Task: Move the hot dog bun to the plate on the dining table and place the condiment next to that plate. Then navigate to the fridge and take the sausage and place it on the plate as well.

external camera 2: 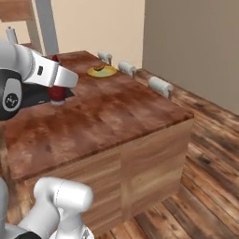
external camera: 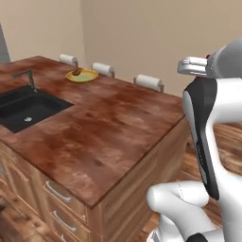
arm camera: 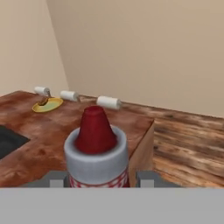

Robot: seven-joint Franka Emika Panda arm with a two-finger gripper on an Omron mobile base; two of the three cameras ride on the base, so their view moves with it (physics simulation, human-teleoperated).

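Hand view shows the gripper (arm camera: 98, 180) pinching the condiment (arm camera: 96, 151), half-hidden from the right base.

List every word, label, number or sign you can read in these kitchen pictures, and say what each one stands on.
No text can be read.
The condiment held in the gripper has a red-and-white patterned band, no letters.
The round mark on the robot arm's joint is too blurred to read.

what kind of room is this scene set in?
Looks like a rendered home kitchen with a dining counter: a long reddish-brown wooden counter with drawer fronts, an inset black sink with a dark faucet, and a round yellow-rimmed plate of food.
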